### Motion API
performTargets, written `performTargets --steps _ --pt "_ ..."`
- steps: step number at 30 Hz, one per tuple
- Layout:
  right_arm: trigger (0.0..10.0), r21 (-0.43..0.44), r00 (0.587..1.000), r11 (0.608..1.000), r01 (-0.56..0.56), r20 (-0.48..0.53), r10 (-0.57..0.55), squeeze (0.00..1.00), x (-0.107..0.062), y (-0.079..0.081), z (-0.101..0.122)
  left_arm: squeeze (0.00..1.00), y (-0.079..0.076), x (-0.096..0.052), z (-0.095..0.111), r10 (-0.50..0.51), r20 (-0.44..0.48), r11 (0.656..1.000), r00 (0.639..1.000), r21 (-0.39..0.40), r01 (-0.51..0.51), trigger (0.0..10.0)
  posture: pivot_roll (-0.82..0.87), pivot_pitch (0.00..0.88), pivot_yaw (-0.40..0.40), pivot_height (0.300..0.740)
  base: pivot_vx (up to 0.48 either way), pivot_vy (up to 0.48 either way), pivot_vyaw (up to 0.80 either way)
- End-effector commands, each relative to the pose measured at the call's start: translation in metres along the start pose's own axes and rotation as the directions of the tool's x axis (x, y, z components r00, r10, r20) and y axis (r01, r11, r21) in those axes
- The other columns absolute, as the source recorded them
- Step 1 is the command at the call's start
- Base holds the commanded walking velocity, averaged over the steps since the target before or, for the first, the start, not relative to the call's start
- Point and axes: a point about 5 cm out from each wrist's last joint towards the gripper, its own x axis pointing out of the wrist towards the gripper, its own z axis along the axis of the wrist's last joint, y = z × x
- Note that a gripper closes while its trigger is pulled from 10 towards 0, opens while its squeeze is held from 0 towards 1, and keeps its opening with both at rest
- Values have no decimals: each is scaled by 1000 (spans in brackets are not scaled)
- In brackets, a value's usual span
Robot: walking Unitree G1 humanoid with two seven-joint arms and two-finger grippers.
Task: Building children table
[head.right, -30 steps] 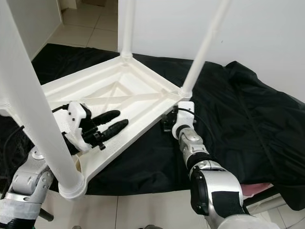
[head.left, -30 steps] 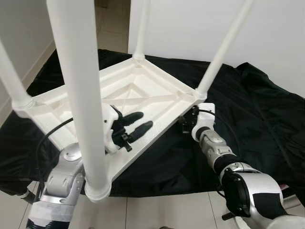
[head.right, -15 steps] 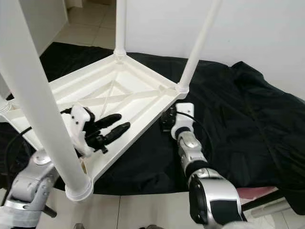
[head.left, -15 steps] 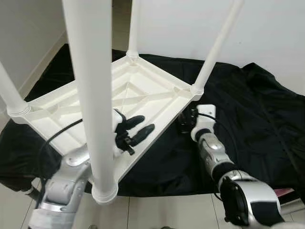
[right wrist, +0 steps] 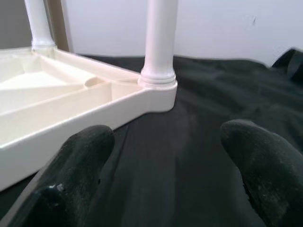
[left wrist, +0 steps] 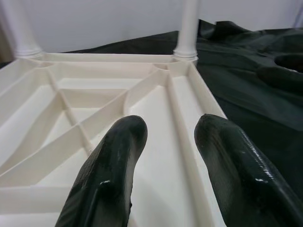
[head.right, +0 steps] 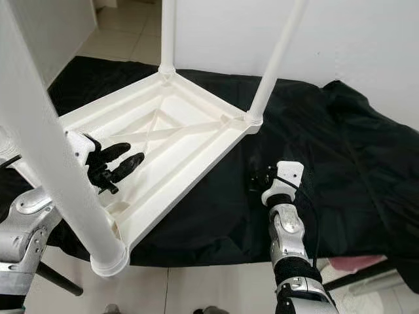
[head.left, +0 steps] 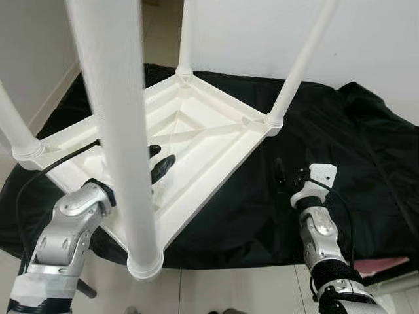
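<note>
A white plastic children's table (head.left: pixel 216 134) lies upside down on a black cloth, its ribbed underside facing up. All its legs stand upward; the nearest leg (head.left: pixel 121 157) rises close in front of me and partly hides my left arm. My left gripper (head.right: pixel 129 156) hovers open over the underside near the left side, holding nothing; in the left wrist view the fingers (left wrist: pixel 113 156) point along the ribs. My right gripper (head.left: pixel 288 175) is open over the cloth, apart from the table's right corner leg (right wrist: pixel 158 47).
The black cloth (head.left: pixel 357 150) covers a raised surface under and to the right of the table, wrinkled at the far right. A white wall (head.left: pixel 255 33) stands just behind. Pale floor tiles (head.left: pixel 222 288) run along the near edge.
My right gripper has pulled back from the table's right corner and now sits apart over the cloth. My left gripper has shifted further in over the underside. The camera has also moved.
</note>
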Motion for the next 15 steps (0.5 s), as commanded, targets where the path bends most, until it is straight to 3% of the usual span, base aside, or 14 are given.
performTargets --steps 1,3,4,6,7,8,12,13,15 --pt "10000 8 1000 1000 -8 -5 9 0 -4 0 -1 0 -8 1 -5 -130 -25 992 991 4 130 10000 41 69 -85 740 0 0 0" --pt "10000 9 1000 1000 -13 -5 13 0 -7 1 -1 0 -10 1 -7 -153 -34 988 988 -1 153 10000 41 69 -85 740 0 0 0" --pt "10000 12 1000 1000 -18 -11 18 0 -11 2 -2 118 -12 -1 -9 -184 -46 983 982 -5 184 10000 38 60 -83 740 0 0 0" --pt "10000 14 1000 1000 -19 -15 19 0 -14 2 -2 118 -14 -2 -11 -205 -52 979 977 -8 205 10000 38 60 -83 740 0 0 0" --pt "10000 13 999 1000 -25 -22 25 0 -17 2 -2 439 -15 -3 -12 -216 -58 976 975 -9 216 10000 44 55 -86 740 0 0 0" --pt "10000 12 999 999 -29 -27 30 0 -19 3 -2 941 -15 -3 -13 -220 -60 975 974 -8 220 10000 44 55 -86 740 0 0 0" --pt "10000 14 999 999 -31 -33 31 0 -20 3 -2 941 -17 -4 -14 -236 -62 972 970 -11 236 10000 44 51 -88 740 0 0 0" --pt "10000 15 999 999 -32 -37 32 0 -21 2 -1 1000 -17 -7 -14 -256 -66 967 964 -17 255 10000 44 46 -93 740 0 0 0" --pt "10000 9 998 999 -38 -44 38 0 -20 1 1 1000 -11 -17 -14 -289 -77 957 954 -28 288 10000 44 37 -105 740 0 0 0"
